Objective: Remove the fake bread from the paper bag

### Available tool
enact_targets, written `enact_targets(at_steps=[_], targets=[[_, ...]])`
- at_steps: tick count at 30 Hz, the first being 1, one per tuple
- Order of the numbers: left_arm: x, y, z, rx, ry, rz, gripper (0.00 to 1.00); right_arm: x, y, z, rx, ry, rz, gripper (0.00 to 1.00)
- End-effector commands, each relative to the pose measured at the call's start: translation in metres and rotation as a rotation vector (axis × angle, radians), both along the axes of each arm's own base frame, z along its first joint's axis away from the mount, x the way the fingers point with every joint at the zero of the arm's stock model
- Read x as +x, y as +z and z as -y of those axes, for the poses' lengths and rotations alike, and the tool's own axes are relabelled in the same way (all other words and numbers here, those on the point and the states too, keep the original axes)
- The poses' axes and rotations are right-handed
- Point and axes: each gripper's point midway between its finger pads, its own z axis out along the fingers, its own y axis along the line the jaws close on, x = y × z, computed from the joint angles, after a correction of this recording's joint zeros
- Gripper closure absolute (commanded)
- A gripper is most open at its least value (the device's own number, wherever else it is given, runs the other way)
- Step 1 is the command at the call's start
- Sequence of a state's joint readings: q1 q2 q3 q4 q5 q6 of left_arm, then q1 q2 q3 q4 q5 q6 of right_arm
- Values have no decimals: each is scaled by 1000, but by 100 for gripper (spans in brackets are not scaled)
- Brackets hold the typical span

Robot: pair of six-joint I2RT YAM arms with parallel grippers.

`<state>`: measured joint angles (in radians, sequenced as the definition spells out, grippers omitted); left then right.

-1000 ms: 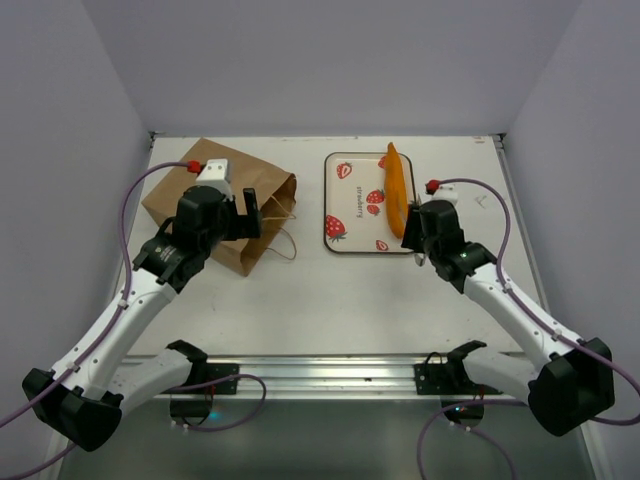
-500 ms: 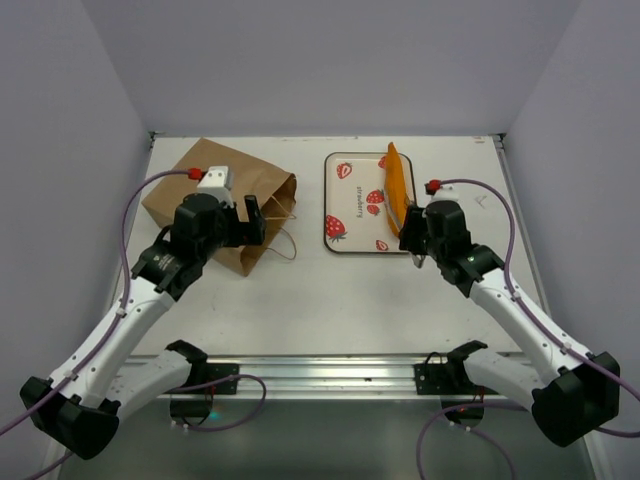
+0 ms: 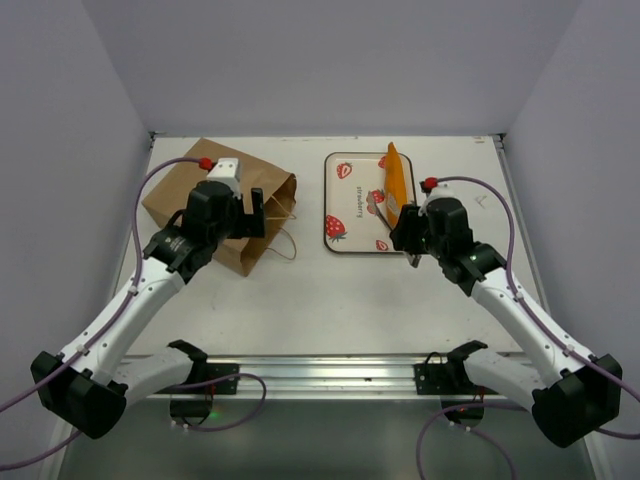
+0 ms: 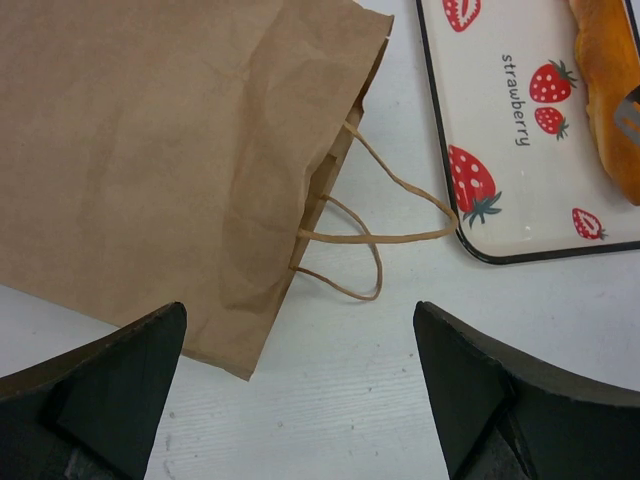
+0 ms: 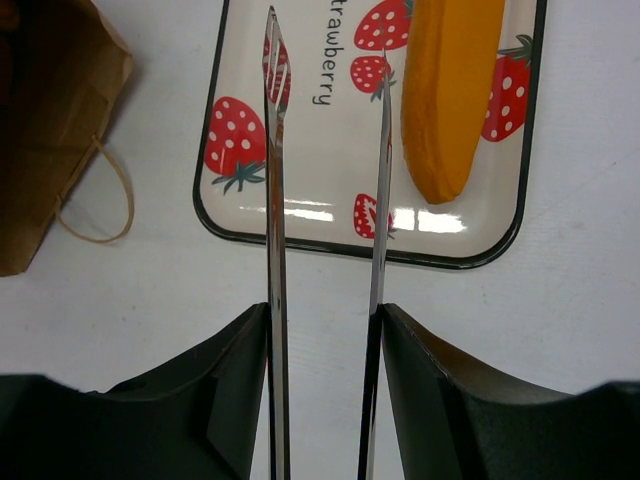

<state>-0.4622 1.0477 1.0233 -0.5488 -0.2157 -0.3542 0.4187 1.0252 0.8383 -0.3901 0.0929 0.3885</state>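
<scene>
White table [image 3: 330, 300], plain lilac walls [image 3: 320, 60] around

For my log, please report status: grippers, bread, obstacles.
Left gripper open near the paper bag's mouth. Right gripper holds tongs above the tray. One bread loaf lies on the tray. No obstacle seen.

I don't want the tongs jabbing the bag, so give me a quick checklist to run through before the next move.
1. Left gripper open: ok.
2. Right gripper shut on the tongs: ok.
3. Tongs' tips spread apart: ok.
4. Paper bag mouth open enough for the tongs: ok, it looks open.
5. More bread inside the bag: cannot tell, the inside is hidden.
6. Room on the tray beside the loaf: ok.
</scene>
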Motion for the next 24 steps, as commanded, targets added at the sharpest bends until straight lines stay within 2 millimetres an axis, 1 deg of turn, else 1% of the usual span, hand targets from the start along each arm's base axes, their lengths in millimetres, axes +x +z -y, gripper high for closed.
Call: enact_targets(at_steps=[1, 4, 7, 11, 12, 13, 14, 15, 18, 20, 21, 24], targets=[[8, 7, -9, 59, 35, 2, 0, 4, 35, -12, 71, 41, 68, 48], [4, -1, -10, 65, 27, -8, 0, 1, 36, -19, 84, 76, 59, 48], [0, -2, -13, 120, 22, 13, 0, -2, 37, -23, 77, 95, 58, 48], [-8, -7, -4, 194, -41, 4, 0, -5, 39, -28, 86, 123, 55, 47], [-8, -8, -8, 214, -22, -1, 0, -5, 40, -30, 96, 133, 57, 47], [-10, -15, -10, 243, -14, -32, 0, -6, 39, -32, 101, 139, 53, 47], [-11, -16, -11, 256, -4, -43, 0, -6, 38, -33, 109, 143, 53, 47], [-11, -15, -16, 278, 23, -45, 0, -6, 36, -35, 118, 149, 49, 47], [-15, -26, -20, 314, 31, -74, 0, -6, 34, -38, 124, 159, 46, 47], [-16, -29, -19, 329, 2, -65, 1, -5, 34, -39, 123, 166, 43, 47], [-14, -35, -18, 335, -14, -53, 1, -5, 35, -40, 124, 169, 43, 47], [-11, -37, -29, 404, 7, -28, 1, -6, 38, -42, 132, 179, 51, 47]])
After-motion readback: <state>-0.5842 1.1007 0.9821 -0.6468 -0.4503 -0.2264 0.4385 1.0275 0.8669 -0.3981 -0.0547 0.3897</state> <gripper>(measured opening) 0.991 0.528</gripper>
